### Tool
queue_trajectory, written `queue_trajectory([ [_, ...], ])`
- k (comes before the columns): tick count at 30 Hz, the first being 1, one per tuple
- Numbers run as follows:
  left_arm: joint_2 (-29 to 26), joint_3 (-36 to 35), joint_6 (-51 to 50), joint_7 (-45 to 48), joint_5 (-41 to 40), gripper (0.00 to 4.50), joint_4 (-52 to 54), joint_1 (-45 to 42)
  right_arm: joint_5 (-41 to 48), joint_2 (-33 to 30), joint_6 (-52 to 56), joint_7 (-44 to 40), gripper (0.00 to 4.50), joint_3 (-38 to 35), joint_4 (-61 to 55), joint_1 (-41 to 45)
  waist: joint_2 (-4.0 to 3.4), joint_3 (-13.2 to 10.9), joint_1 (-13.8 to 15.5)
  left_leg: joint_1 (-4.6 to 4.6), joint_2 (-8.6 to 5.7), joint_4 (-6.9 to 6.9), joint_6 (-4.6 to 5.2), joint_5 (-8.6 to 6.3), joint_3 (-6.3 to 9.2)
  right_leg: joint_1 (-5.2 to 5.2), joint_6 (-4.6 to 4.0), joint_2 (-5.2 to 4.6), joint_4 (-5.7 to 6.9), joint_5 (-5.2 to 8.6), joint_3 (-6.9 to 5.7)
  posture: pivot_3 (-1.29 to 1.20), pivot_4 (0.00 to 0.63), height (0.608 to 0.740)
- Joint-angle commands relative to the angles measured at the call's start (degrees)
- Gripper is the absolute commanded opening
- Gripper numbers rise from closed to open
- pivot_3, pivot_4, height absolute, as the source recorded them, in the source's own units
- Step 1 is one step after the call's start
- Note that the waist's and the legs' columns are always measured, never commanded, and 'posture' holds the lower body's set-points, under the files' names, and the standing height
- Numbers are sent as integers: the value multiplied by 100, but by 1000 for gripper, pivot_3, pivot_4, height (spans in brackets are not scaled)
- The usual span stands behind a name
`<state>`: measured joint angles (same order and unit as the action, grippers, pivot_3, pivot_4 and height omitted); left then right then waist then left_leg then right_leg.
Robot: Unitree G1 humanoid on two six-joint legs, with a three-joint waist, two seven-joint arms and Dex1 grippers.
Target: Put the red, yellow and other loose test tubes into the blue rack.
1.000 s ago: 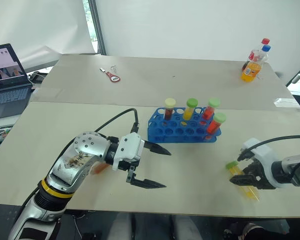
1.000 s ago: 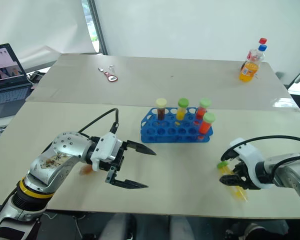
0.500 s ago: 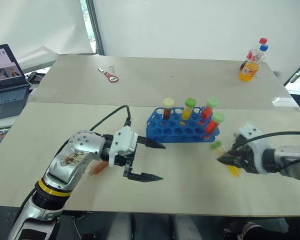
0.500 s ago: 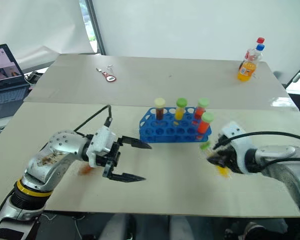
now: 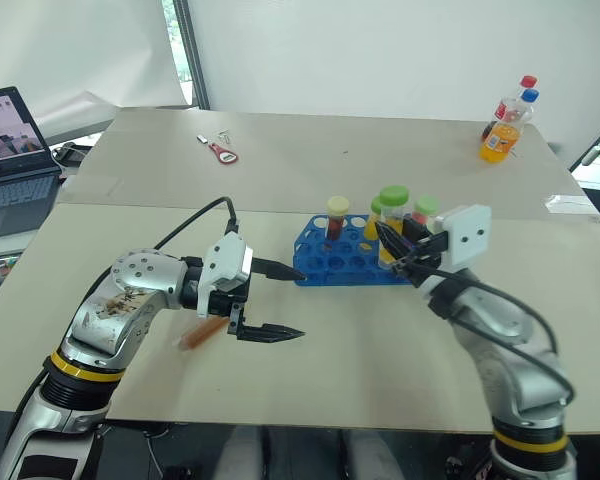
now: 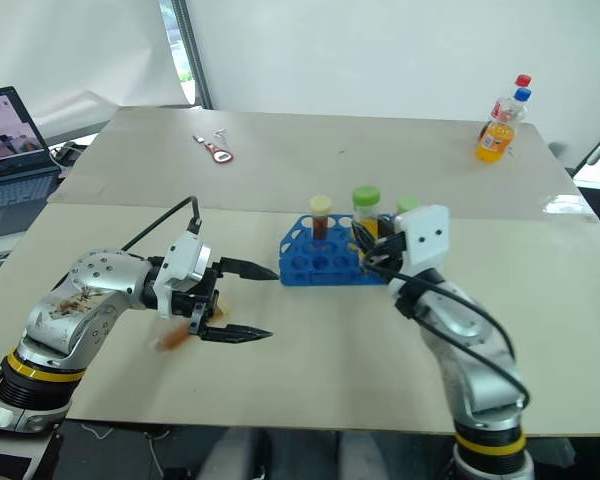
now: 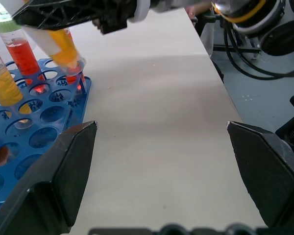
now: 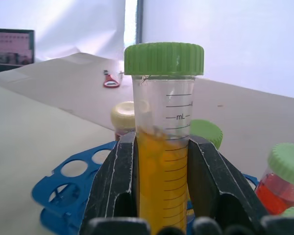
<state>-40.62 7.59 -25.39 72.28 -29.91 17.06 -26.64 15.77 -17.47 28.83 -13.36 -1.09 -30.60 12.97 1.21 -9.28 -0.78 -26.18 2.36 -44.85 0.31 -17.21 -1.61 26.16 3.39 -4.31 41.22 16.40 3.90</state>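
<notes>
Right gripper (image 5: 404, 243) is clamped on a yellow tube (image 8: 162, 161) with a green cap, upright between the two fingers, held over the right part of the blue rack (image 5: 352, 262). The rack sits mid-table and already holds several tubes: a dark one with a cream cap (image 5: 337, 215) on the left side, plus a yellow one and red ones.

Left gripper (image 5: 280, 303) has its fingers wide apart, nothing between them, just left of the rack. A red tube (image 5: 202, 332) lies loose on the table (image 5: 380, 340) beside the left arm, on the near-left side, not racked yet.

Risks, as judgement:
- The held tube's tip could miss an empty hole and land on the rack's grid or on a neighbour's cap; the seated tubes stand close to the target spot.
- A push at an angle could slide or tip the light rack, since nothing steadies it.
- If the tube leans in the grip, it may jam in the hole on release.
- The left arm sits close to the loose red tube; a sweep could roll it off the near edge.
</notes>
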Motion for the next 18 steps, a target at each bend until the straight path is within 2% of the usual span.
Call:
queue_trajectory([
  [1,-69,-185,-106,-78,-156,4500,216,-89,-492,194,-778,213,961,205,135,-96,0,0,0,0,0,0,0,0,0,0,0,-1,0,0,0,0,150,671],
  [18,-55,-174,-330,-358,-260,4500,443,-112,-1360,979,-2110,730,960,302,1477,-39,0,0,-6,-1,1,-2,-3,2,-1,2,0,0,11,0,0,0,150,671],
])
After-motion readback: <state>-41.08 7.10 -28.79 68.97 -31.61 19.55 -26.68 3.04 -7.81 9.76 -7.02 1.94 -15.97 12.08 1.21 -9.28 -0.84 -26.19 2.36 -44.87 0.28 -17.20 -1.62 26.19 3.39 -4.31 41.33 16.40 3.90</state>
